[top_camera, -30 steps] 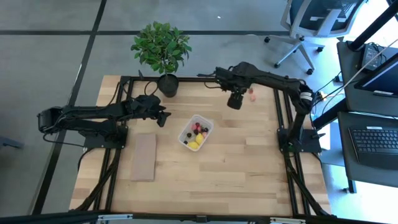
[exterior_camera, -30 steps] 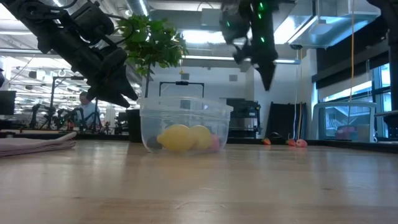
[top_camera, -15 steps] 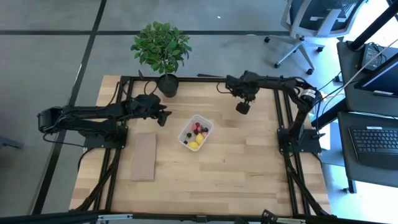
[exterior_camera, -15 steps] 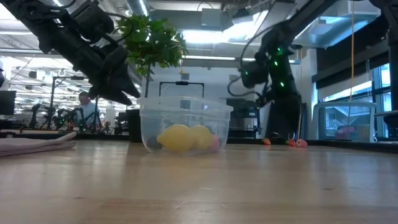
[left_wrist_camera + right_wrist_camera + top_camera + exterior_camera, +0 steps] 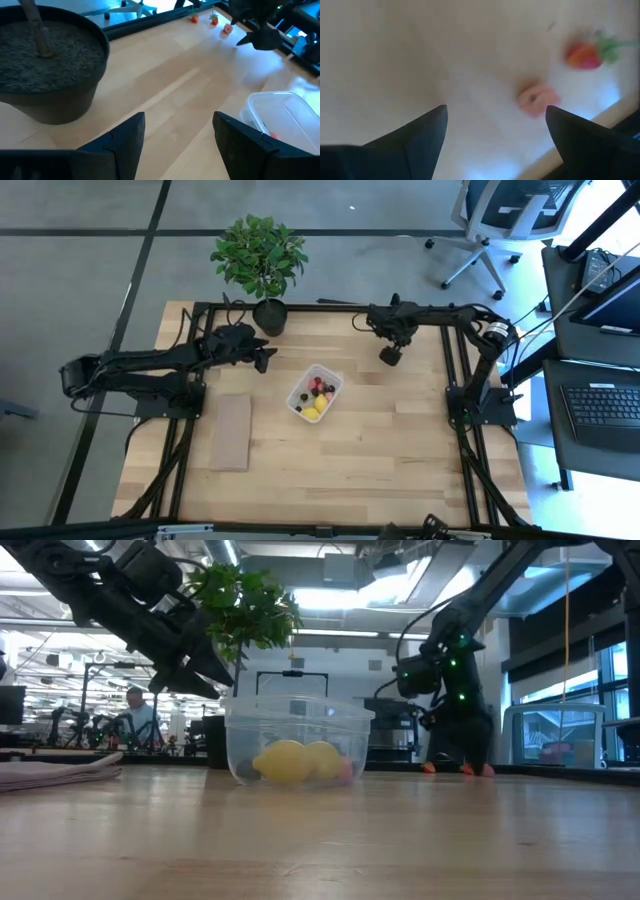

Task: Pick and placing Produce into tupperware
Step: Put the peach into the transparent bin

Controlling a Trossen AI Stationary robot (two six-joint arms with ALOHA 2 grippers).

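Several pieces of produce [image 5: 315, 399] lie inside the tupperware [image 5: 331, 381] on the table [image 5: 380, 450]; a few more pieces [image 5: 214, 20] sit well apart from it near the table's far edge. Above those, the right gripper [image 5: 492, 132] hangs with jaws wide and empty. Beside the tupperware, near the potted plant [image 5: 259, 258], the left gripper [image 5: 177, 137] hovers, jaws apart, holding nothing.

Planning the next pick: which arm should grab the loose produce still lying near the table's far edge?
Right. Its open tool hangs just above the pink piece; the left tool sits by the plant pot.
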